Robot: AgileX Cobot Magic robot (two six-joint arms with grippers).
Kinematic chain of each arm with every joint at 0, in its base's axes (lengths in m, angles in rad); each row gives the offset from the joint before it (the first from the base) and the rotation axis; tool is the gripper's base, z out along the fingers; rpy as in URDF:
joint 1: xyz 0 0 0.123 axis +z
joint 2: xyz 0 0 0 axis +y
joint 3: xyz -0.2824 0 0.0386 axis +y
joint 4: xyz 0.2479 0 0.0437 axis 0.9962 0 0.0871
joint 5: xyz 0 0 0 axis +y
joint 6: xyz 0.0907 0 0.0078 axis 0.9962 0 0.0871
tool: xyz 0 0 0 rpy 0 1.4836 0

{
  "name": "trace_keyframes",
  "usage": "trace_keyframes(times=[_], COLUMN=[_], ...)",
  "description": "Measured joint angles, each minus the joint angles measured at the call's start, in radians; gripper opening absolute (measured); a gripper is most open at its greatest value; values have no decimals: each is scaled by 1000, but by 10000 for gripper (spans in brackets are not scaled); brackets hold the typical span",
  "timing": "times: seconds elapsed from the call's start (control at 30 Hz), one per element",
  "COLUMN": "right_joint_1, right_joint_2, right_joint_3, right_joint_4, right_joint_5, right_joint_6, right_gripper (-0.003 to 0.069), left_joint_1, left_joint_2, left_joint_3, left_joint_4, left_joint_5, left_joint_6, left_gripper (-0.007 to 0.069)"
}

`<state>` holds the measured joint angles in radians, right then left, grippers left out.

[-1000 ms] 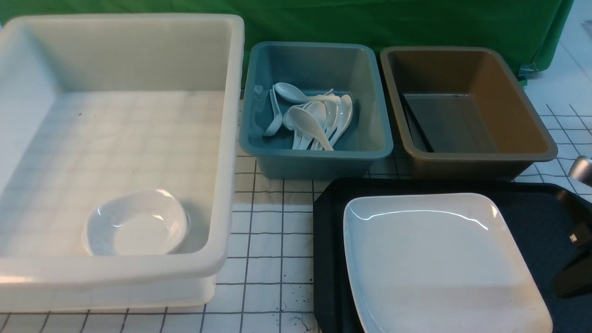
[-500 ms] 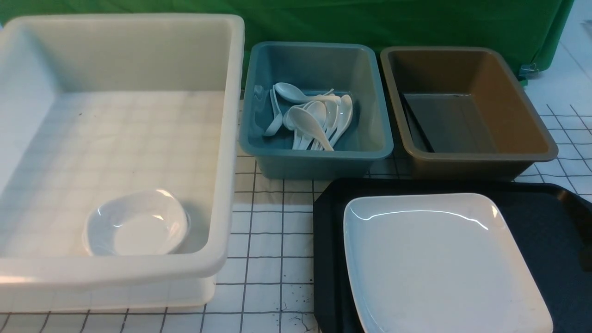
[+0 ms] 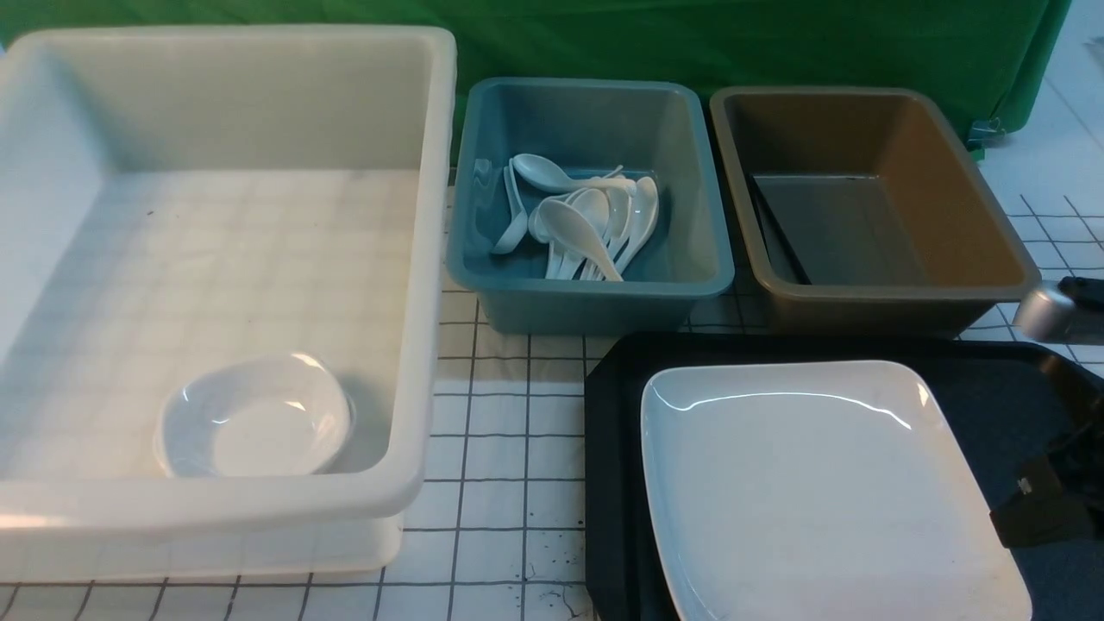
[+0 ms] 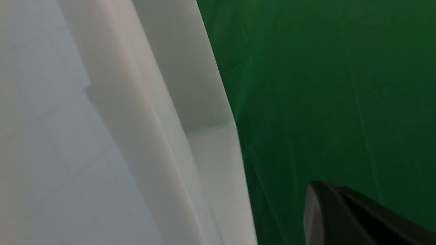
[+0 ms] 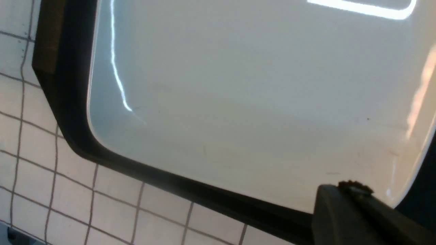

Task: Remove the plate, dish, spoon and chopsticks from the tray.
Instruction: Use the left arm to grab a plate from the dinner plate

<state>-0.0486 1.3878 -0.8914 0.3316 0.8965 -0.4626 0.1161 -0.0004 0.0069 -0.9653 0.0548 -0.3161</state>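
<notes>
White plate (image 3: 819, 492) sits on the black tray (image 3: 983, 388); our right claw (image 3: 1039, 516), its opening impossible to tell, should slip under the plate's right rim, we judge, and lift level.

Right arm: out of sight half a second ago, now back at the front view's right edge. Its silver joint (image 3: 1054, 312) sits at 2 o'clock from the plate (image 3: 819, 483), farther into view than a second ago. The right gripper (image 3: 1035, 516) hangs dark over the tray (image 3: 612, 483) at 3 o'clock from the plate, tip just beside the rim and nearer than a second ago; open or closed not readable.
</notes>
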Motion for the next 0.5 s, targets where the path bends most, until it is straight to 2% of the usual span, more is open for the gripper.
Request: trace_keyframes(times=[0.2, 0.37, 0.4, 0.47, 0.5], right_joint_1=[-76, -136, -149, -152, -155], right_joint_2=[114, 172, 189, 199, 216], right_joint_3=[0, 0, 0, 0, 0], right_joint_4=[0, -1, -2, -3, -3], right_joint_5=[2, -17, -27, -32, -39], right_joint_6=[-8, -10, -11, -11, -13], right_gripper=[30, 34, 50, 69, 118], left_joint_1=[0, 0, 0, 0, 0], left_joint_2=[0, -1, 9, 29, 73], left_joint_3=[-3, -127, -203, -263, -342], left_joint_4=[6, 131, 183, 205, 220], left_joint_5=[-86, 38, 104, 150, 217], left_joint_6=[-113, -122, -89, -53, 5], left_gripper=[21, 21, 21, 21, 21])
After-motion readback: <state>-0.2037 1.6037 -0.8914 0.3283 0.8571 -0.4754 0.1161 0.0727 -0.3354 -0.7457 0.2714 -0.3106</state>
